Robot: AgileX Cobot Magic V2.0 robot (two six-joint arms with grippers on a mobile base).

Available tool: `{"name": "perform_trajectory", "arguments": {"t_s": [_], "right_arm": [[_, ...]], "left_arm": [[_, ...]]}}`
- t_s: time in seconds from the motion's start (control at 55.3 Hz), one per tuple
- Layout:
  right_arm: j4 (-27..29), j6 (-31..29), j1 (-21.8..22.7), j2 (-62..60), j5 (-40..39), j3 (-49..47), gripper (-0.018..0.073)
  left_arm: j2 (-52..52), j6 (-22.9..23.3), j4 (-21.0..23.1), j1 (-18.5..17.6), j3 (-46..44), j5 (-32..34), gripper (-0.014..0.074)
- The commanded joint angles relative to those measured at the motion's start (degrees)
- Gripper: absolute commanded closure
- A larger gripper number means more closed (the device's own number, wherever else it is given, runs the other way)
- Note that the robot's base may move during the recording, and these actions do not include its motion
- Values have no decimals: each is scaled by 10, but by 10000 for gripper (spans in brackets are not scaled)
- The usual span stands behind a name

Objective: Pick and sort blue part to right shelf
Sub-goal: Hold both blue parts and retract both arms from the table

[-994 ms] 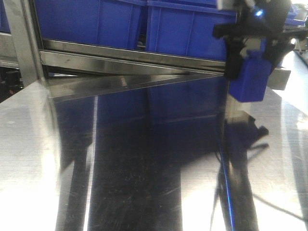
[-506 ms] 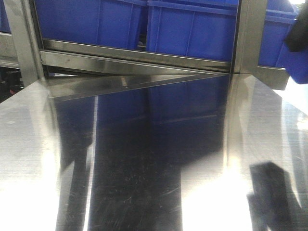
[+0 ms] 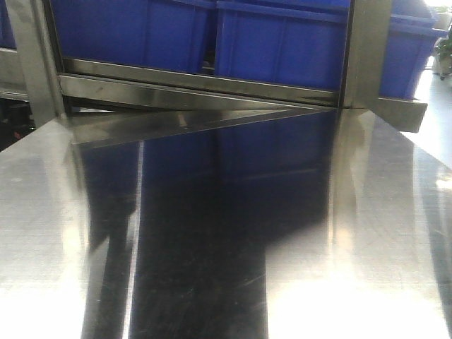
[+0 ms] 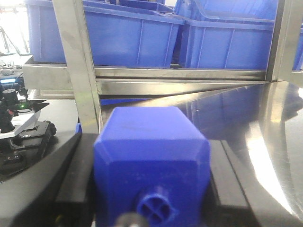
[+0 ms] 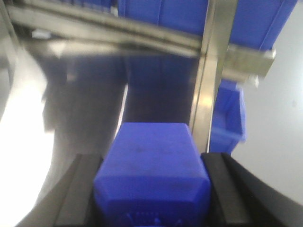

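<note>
A blue part (image 4: 151,156), a blocky box with slanted corners and a small round knob on its near face, is held in the left pincer (image 4: 150,189). A second blue part (image 5: 151,165), blurred but seemingly alike, is gripped by the right pincer (image 5: 151,194). The right shelf (image 3: 198,83), made of shiny steel, is loaded with big blue bins (image 3: 275,42).

A shiny steel counter (image 3: 212,247) fills most of the front view. It works like a mirror: the middle looks dark and bluish, and the sides and the near edge shine bright white. Thin scratches show on it near the front.

Behind the counter, two big blue bins (image 3: 134,32) stand side by side, almost touching.

In the left wrist view, some black gear (image 4: 19,127) sits low on the left, off the counter.

In the right wrist view, a smaller blue bin (image 5: 229,113) sits lower down, past the counter's edge, beside the pale grey floor (image 5: 279,142).
</note>
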State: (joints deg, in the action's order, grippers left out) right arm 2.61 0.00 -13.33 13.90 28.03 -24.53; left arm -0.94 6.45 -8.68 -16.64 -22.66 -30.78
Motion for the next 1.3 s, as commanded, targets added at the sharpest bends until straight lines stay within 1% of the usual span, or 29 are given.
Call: {"name": "perform_trajectory", "arguments": {"t_s": [0.0, 0.09, 0.343, 1.283], "right_arm": [[-20, -4, 1, -43, -67, -10, 410], [-26, -4, 1, -62, -81, -10, 410], [-26, -4, 1, -62, -131, -10, 410], [-26, -4, 1, -62, -129, -9, 410]], "left_arm": [[-7, 3, -3, -4, -15, 49, 314], [-7, 3, -3, -4, -15, 49, 314], [-7, 3, -3, -4, -15, 49, 314], [-7, 3, -3, -4, -15, 49, 314]]}}
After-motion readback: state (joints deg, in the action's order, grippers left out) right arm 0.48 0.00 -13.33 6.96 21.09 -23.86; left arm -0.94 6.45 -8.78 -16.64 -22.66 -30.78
